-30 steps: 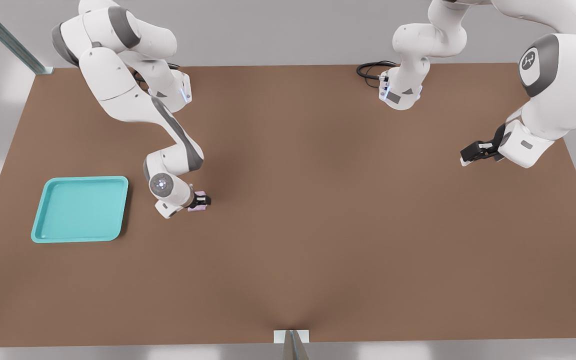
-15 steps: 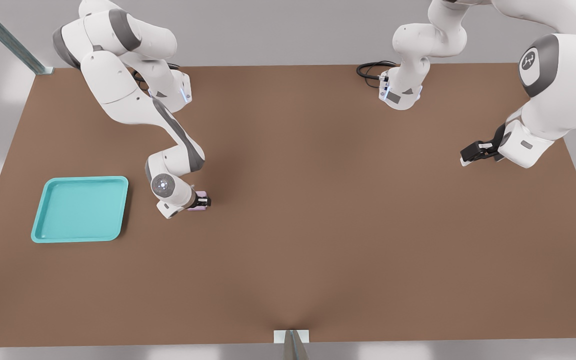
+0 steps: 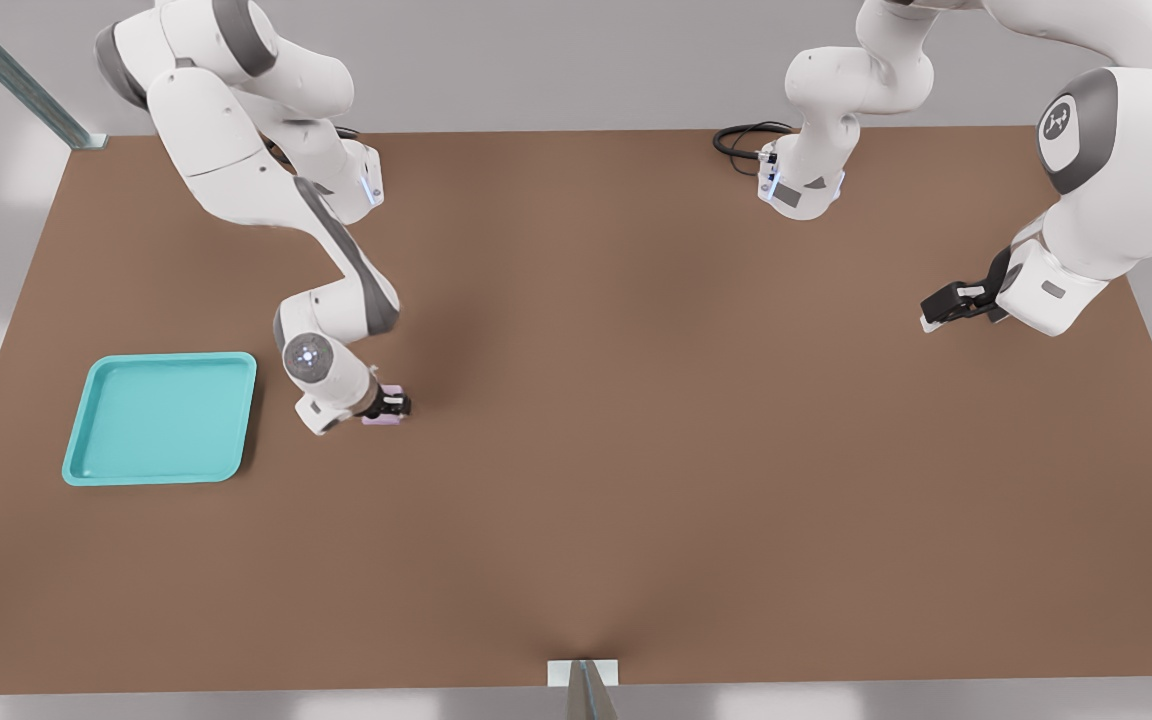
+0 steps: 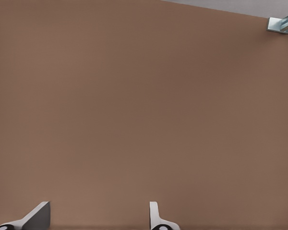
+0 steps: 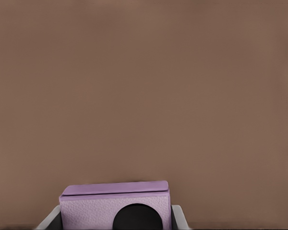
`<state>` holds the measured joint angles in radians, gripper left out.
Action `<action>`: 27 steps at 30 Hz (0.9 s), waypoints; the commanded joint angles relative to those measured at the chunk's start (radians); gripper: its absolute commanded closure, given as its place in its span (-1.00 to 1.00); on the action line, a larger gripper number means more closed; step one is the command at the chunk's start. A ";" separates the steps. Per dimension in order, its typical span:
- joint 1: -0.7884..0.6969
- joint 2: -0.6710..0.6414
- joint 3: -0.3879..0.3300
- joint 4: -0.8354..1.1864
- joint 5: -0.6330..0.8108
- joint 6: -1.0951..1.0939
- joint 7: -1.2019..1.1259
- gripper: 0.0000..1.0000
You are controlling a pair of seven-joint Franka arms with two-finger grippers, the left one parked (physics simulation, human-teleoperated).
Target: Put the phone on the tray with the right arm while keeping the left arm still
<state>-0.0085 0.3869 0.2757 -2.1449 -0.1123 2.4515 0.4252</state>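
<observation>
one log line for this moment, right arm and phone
phase: carry | end effector: shut on phone | tray: no phone yet, on front view's left of end effector

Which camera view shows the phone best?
The right wrist view: the phone is large and close between the hand's fingers, one lens visible. The front view shows only a small pink sliver under the hand. The left wrist view shows none of it.

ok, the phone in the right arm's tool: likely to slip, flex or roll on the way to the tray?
The phone looks like a stiff, boxy slab, so flexing seems unlikely. Its flat faces, seated between the fingers of the tool, should resist rolling. It looks small and probably light, though even a grainy casing could slide if jolted toward the tray.
</observation>
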 commanded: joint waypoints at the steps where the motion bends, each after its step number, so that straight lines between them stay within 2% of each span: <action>1: -0.024 -0.034 0.005 -0.015 -0.004 -0.088 0.001 -0.57; 6: -0.166 -0.075 0.010 -0.069 -0.004 -0.086 -0.155 -0.57; 12: -0.427 -0.065 0.010 -0.064 -0.004 -0.068 -0.483 -0.57; 15: -0.565 -0.063 0.008 -0.038 -0.055 -0.068 -0.640 -0.57; 19: -0.702 0.009 -0.003 0.019 -0.076 -0.065 -0.792 -0.57; 22: -0.739 0.075 -0.004 0.046 -0.081 -0.012 -0.845 -0.59; 23: -0.754 0.089 -0.004 0.049 -0.118 -0.009 -0.845 -0.67; 24: -0.754 0.090 -0.004 0.049 -0.118 -0.014 -0.842 -1.00; 27: -0.754 0.083 -0.001 0.069 -0.118 -0.023 -0.844 -1.00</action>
<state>-0.7626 0.4640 0.2769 -2.0794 -0.2203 2.4211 -0.0823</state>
